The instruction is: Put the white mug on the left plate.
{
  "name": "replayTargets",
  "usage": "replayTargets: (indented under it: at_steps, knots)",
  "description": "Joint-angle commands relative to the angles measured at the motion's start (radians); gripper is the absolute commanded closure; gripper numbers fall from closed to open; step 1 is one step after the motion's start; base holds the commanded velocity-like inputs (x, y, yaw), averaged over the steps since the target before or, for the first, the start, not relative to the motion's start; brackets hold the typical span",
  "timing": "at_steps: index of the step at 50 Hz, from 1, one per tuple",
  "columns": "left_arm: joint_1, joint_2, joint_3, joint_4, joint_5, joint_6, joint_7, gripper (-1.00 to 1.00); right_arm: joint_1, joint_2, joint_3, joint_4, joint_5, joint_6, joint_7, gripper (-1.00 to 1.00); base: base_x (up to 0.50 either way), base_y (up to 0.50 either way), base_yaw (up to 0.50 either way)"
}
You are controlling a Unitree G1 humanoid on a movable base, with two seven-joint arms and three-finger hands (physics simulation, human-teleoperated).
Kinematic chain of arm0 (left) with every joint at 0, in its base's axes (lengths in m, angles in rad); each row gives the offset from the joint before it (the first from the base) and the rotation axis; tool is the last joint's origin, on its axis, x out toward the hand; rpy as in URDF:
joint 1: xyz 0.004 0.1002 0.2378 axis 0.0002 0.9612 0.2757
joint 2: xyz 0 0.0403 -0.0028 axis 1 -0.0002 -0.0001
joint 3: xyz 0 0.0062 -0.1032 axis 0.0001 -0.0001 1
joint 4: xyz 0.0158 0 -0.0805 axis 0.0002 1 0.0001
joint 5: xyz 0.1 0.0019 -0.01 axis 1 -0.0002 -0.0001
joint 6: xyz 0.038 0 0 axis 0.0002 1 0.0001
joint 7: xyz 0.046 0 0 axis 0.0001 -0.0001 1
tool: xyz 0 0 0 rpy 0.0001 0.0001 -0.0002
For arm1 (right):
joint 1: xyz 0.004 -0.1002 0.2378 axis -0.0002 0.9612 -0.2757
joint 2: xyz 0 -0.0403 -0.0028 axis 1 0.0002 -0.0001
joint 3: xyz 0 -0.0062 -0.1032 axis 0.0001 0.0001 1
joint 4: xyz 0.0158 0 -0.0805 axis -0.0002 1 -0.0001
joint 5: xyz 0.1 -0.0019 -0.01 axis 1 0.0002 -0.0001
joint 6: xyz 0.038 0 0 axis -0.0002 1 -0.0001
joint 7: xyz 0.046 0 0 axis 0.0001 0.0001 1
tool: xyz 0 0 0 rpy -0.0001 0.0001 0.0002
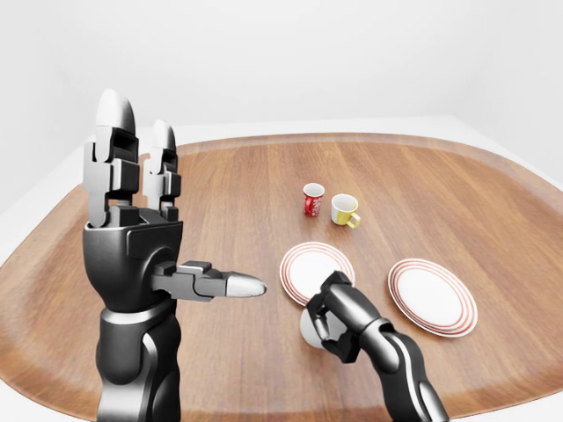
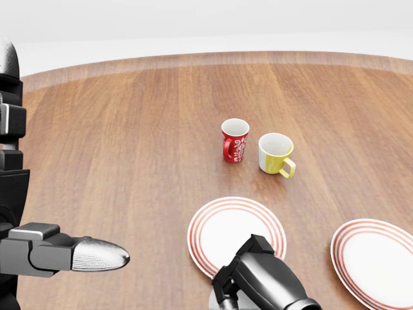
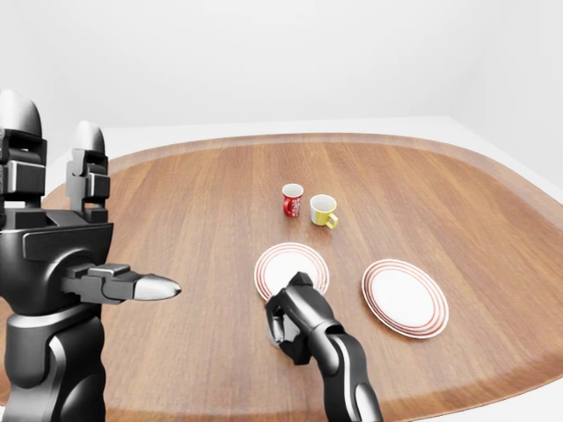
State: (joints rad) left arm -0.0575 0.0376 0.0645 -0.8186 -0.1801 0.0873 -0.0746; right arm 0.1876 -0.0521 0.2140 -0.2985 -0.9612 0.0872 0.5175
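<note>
My right hand (image 1: 335, 318) is shut on the white mug (image 1: 307, 328), which shows only as a pale curve at the hand's left side. It is at the lower edge of the left plate (image 1: 310, 264), a white plate with red rings; I cannot tell whether the mug rests on the table or hangs just above it. My left hand (image 1: 185, 207) is open and empty, raised upright at the left of the view, thumb pointing right, well clear of the plate.
A second red-ringed plate (image 1: 433, 296) lies to the right of the first. A red patterned mug (image 1: 313, 200) and a yellow mug (image 1: 344, 209) stand side by side above the plates. All are on a large rounded wooden table (image 1: 220, 220).
</note>
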Motion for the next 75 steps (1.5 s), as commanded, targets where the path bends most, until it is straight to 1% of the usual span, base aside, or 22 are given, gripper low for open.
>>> replayTargets:
  at_steps: [1, 9, 17, 20, 29, 34, 36, 37, 38, 42, 47, 49, 50, 51, 52, 53, 55, 58, 59, 65, 70, 75]
  knots:
    - [0.005, -0.002, -0.003, 0.002, 0.004, 0.000, -0.002, -1.00, 0.008, -0.004, 0.040, -0.274, 0.219, 0.000, 0.181, 1.00, 0.00, 0.00, 0.00]
    - [0.003, -0.002, -0.003, -0.001, 0.003, 0.000, -0.003, -1.00, -0.019, -0.015, 0.056, -0.378, 0.266, 0.000, 0.181, 1.00, 0.00, 0.00, 0.00]
    - [0.010, -0.003, -0.009, -0.005, 0.007, 0.000, -0.004, -1.00, -0.052, -0.023, 0.035, -0.358, 0.264, 0.000, 0.181, 1.00, 0.00, 0.00, 0.00]
    - [0.007, -0.003, -0.007, -0.004, 0.006, 0.000, -0.004, -1.00, -0.099, -0.020, -0.002, -0.322, 0.256, 0.000, 0.181, 1.00, 0.00, 0.00, 0.00]
    - [0.006, -0.003, -0.007, -0.002, 0.008, 0.000, -0.004, -1.00, -0.350, -0.006, -0.103, -0.271, 0.204, 0.000, 0.181, 1.00, 0.00, 0.00, 0.00]
    - [0.006, -0.003, -0.008, 0.002, 0.011, 0.000, -0.004, -1.00, -0.509, -0.038, -0.167, -0.141, 0.215, 0.000, 0.181, 1.00, 0.00, 0.00, 0.00]
    - [0.004, -0.003, -0.005, 0.005, 0.010, 0.000, -0.004, -1.00, -0.569, -0.063, -0.186, -0.065, 0.218, 0.000, 0.181, 1.00, 0.00, 0.00, 0.00]
    - [0.003, -0.002, -0.005, 0.006, 0.010, 0.000, -0.004, -1.00, -0.628, -0.092, -0.200, 0.021, 0.219, 0.000, 0.181, 1.00, 0.00, 0.00, 0.00]
    - [0.003, -0.002, -0.005, 0.006, 0.010, 0.000, -0.004, -1.00, -0.632, -0.092, -0.203, 0.027, 0.217, 0.000, 0.181, 1.00, 0.00, 0.00, 0.00]
    - [-0.008, 0.002, 0.007, 0.006, 0.002, 0.000, -0.003, -1.00, -0.746, -0.137, -0.224, 0.211, 0.214, 0.000, 0.181, 1.00, 0.00, 0.00, 0.00]
    - [-0.019, 0.006, 0.017, 0.011, -0.004, 0.000, 0.000, -1.00, -0.868, -0.178, -0.224, 0.533, 0.168, 0.000, 0.181, 1.00, 0.00, 0.00, 0.00]
    - [-0.020, 0.007, 0.017, 0.011, -0.005, 0.000, 0.001, -1.00, -0.888, -0.184, -0.224, 0.633, 0.148, 0.000, 0.181, 1.00, 0.00, 0.00, 0.00]
    - [-0.021, 0.007, 0.019, 0.011, -0.006, 0.000, 0.002, -1.00, -0.894, -0.186, -0.223, 0.661, 0.142, -0.007, 0.181, 1.00, 0.00, 0.00, 0.00]
    - [-0.024, 0.009, 0.020, 0.014, -0.007, 0.000, 0.002, -1.00, -0.914, -0.195, -0.215, 0.739, 0.116, -0.045, 0.140, 1.00, 0.00, 0.00, 0.00]
    - [-0.022, 0.008, 0.019, 0.015, -0.006, 0.000, 0.002, -1.00, -0.929, -0.194, -0.216, 0.789, 0.112, -0.063, 0.123, 1.00, 0.00, 0.00, 0.00]
    - [-0.024, 0.009, 0.022, 0.013, -0.009, 0.000, 0.002, -1.00, -0.950, -0.194, -0.206, 0.871, 0.097, -0.096, 0.089, 1.00, 0.00, 0.00, 0.00]
    - [-0.023, 0.010, 0.021, 0.016, -0.008, 0.000, 0.002, -1.00, -0.962, -0.186, -0.197, 0.936, 0.081, -0.130, 0.065, 1.00, 0.00, 0.00, 0.00]
    - [-0.023, 0.009, 0.021, 0.016, -0.008, 0.000, 0.002, -1.00, -0.987, -0.178, -0.187, 1.031, 0.059, -0.169, 0.036, 1.00, 0.00, 0.00, 0.00]
    - [-0.022, 0.010, 0.022, 0.015, -0.009, 0.000, 0.003, -1.00, -1.002, -0.173, -0.180, 1.080, 0.054, -0.174, 0.026, 1.00, 0.00, 0.00, 0.00]
    - [-0.018, 0.008, 0.018, 0.017, -0.006, 0.000, 0.002, -1.00, -1.097, -0.157, -0.168, 1.324, 0.053, -0.174, -0.027, 1.00, 0.00, 0.00, 0.00]
    - [-0.016, 0.008, 0.017, 0.019, -0.005, 0.000, 0.001, -1.00, -1.141, -0.143, -0.160, 1.424, 0.056, -0.174, -0.053, 1.00, 0.00, 0.00, 0.00]
    - [-0.010, 0.006, 0.011, 0.020, -0.001, 0.000, 0.001, -1.00, -1.138, -0.140, -0.156, 1.479, 0.065, -0.174, -0.079, 1.00, 0.00, 0.00, 0.00]
